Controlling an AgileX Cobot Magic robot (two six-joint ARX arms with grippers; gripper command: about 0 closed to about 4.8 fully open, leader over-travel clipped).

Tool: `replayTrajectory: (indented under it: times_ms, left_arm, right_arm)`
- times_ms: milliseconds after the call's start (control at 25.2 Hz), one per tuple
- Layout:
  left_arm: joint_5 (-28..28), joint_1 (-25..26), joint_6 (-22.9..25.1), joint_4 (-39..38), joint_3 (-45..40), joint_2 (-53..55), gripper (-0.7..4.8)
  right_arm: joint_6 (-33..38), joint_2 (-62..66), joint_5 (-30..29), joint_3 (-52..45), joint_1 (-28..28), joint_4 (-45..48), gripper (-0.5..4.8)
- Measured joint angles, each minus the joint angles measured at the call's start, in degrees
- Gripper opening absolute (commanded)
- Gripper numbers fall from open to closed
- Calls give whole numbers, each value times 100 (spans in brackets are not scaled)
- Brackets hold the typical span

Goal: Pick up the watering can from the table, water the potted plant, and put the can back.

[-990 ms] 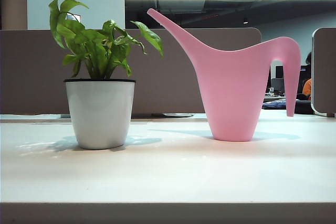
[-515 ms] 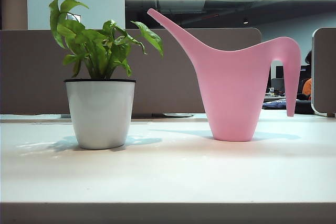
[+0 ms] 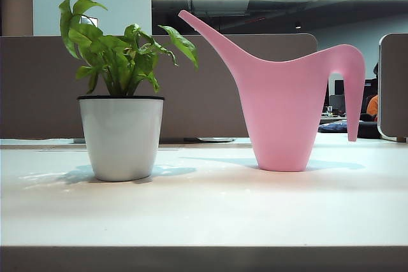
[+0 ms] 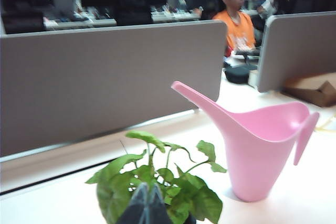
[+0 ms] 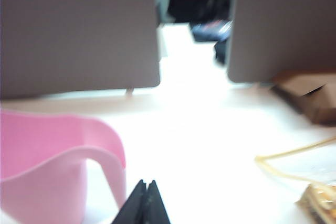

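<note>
The pink watering can [image 3: 284,103] stands upright on the off-white table [image 3: 204,214], right of the potted plant [image 3: 121,135], its spout pointing toward the leaves. Neither arm shows in the exterior view. In the left wrist view my left gripper [image 4: 148,187] is shut, its dark tips in front of the potted plant [image 4: 157,182], with the watering can [image 4: 262,148] beyond it and apart. In the right wrist view my right gripper [image 5: 146,184] is shut and empty, still well short of the arched handle of the watering can [image 5: 58,166] and higher than it, without touching it.
Grey desk partitions [image 3: 191,87] run behind the table. A cardboard box [image 5: 307,95] and a yellowish cable [image 5: 286,161] lie on the table past the can's handle side. People sit at desks [image 4: 239,22] behind the partitions.
</note>
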Motion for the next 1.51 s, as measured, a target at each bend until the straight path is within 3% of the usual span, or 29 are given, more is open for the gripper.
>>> replayTrajectory:
  times_ms: [198, 436, 555, 594, 713, 1070, 1506]
  left_arm:
    - [-127, -358, 17, -623, 542, 560, -6]
    - [24, -437, -9, -1274, 555, 748, -5]
    - [39, -428, -61, -1445, 557, 748, -5]
    - [42, -428, -96, -1460, 557, 748, -5]
    - [44, -431, -105, -1499, 557, 748, -6]
    - [42, -428, -92, -1515, 560, 748, -5]
    - [39, -428, -92, -1515, 560, 748, -5]
  right_arm:
    - [-28, 953, -256, 164, 2, -136, 5]
    - [-42, 1864, -1268, 164, 2, 304, 213]
    - [-39, 2374, -1644, 164, 4, 529, 230]
    - [-42, 2527, -1670, 164, 11, 595, 258]
    - [-44, 2914, -1668, 164, 4, 772, 415]
    - [-44, 4579, -1488, 164, 2, 2015, 423]
    - [-44, 5480, -1259, 164, 2, 3877, 423]
